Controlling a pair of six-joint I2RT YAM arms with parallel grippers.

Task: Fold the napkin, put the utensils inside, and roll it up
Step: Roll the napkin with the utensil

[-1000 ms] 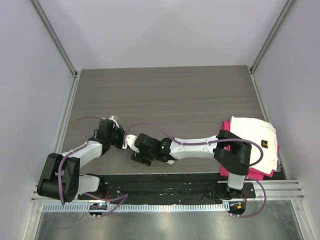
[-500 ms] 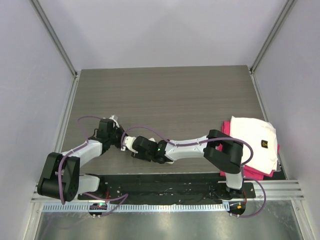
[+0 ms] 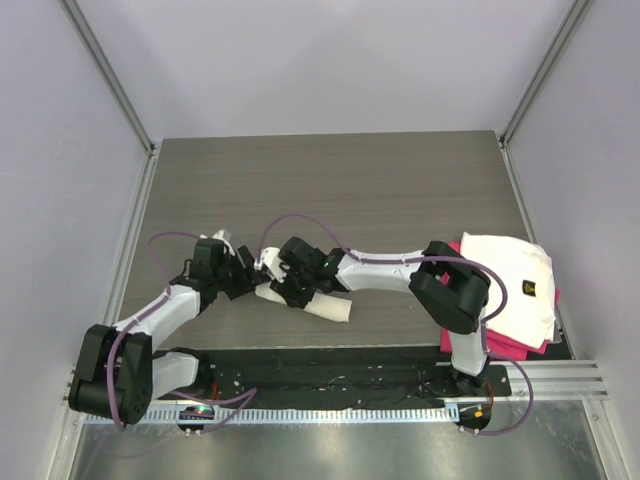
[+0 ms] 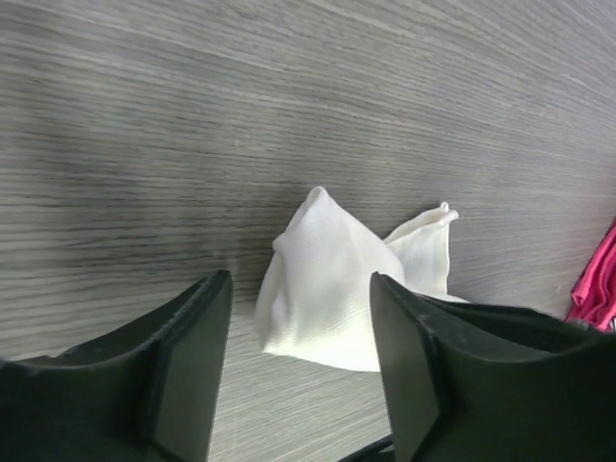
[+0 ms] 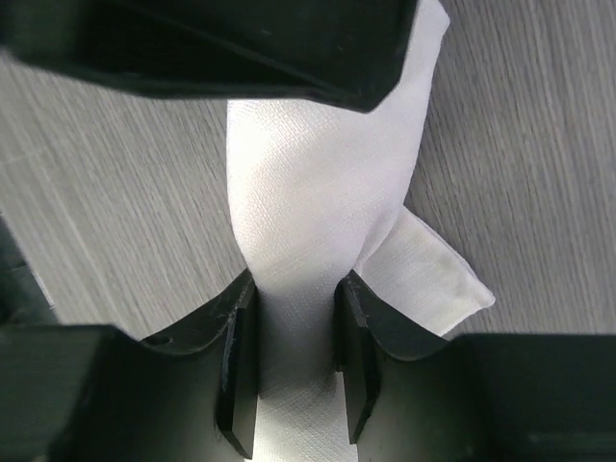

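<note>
The napkin [image 3: 325,304] lies as a cream-white roll on the wooden table, near the front edge and left of centre. My right gripper [image 3: 287,287] is shut across the roll's left part; in the right wrist view the cloth [image 5: 318,173] is pinched between the two fingers [image 5: 238,356]. My left gripper [image 3: 246,279] stands open just left of the roll's end. In the left wrist view the napkin's peaked end [image 4: 332,289] sits just ahead of the gap between the fingers [image 4: 188,356], apart from both. The utensils are hidden.
A folded white cloth with a small dark logo [image 3: 515,280] rests on a pink cloth [image 3: 505,346] at the table's right edge; the pink cloth [image 4: 599,289] also shows in the left wrist view. A black strip [image 3: 330,376] runs along the near edge.
My left gripper has opened and let go of the napkin. My right gripper has come down onto the roll and closed on it, and the roll now shows beside it.
</note>
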